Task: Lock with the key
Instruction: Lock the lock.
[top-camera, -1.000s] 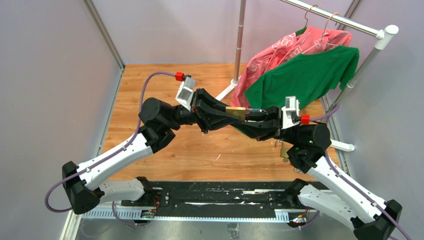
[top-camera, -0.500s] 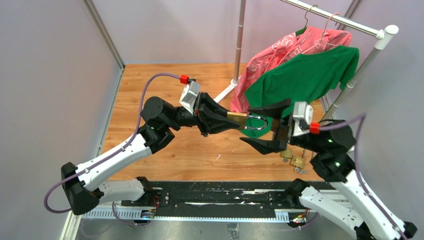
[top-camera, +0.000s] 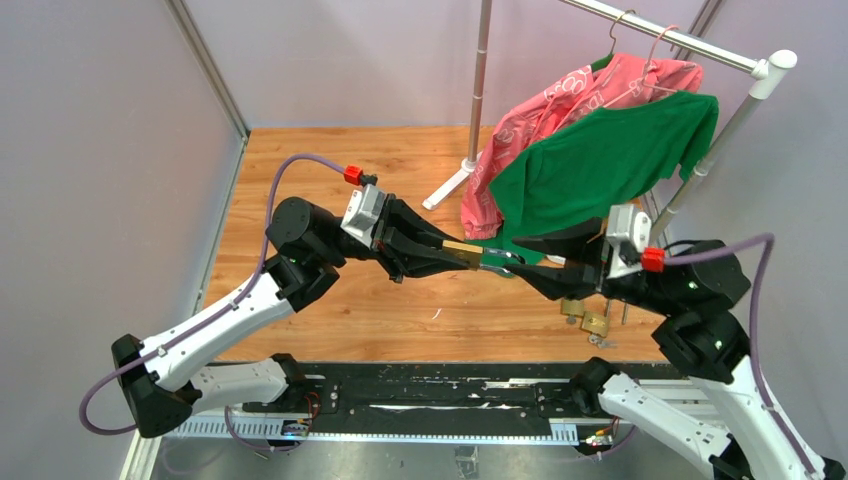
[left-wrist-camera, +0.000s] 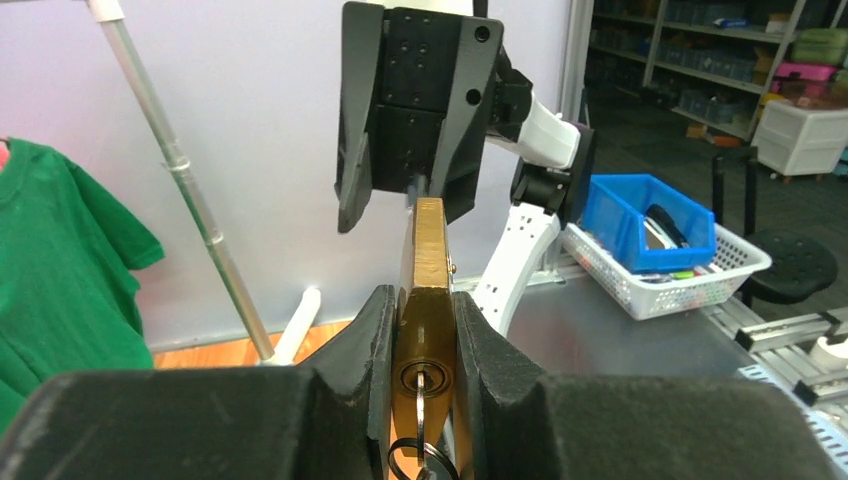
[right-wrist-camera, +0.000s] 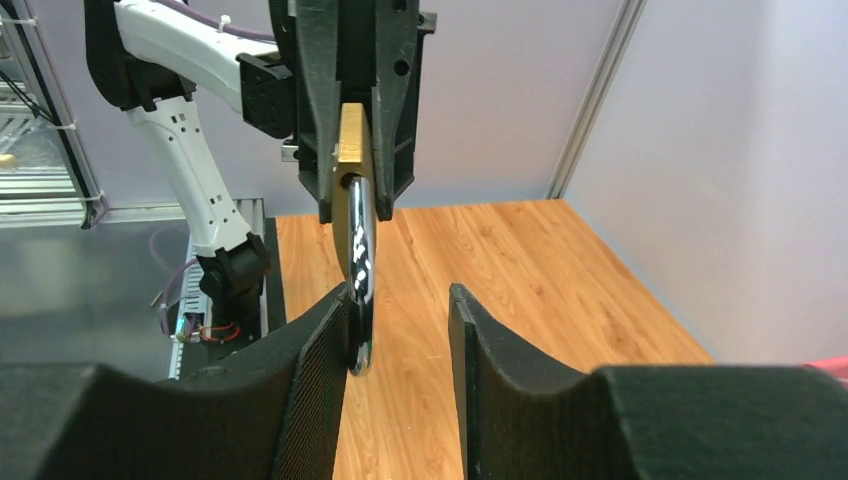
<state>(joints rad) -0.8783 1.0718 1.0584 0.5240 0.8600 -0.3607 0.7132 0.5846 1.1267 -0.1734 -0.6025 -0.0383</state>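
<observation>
While the left gripper (top-camera: 452, 256) pinches the padlock (left-wrist-camera: 425, 290) aloft above the table (top-camera: 300, 190), key (left-wrist-camera: 420, 405) in its keyhole, we judge it heavy, rigid and slick. The right gripper (right-wrist-camera: 400, 335) stands spread around the shackle (right-wrist-camera: 360, 265); we advise gripping there.

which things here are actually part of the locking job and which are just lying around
In the job: brass padlock with silver shackle, clamped in the left gripper; metal key in its keyhole; right gripper, open around the shackle.

Lying about: two more brass padlocks on the wooden table; green t-shirt and pink patterned top on the metal clothes rail.
</observation>
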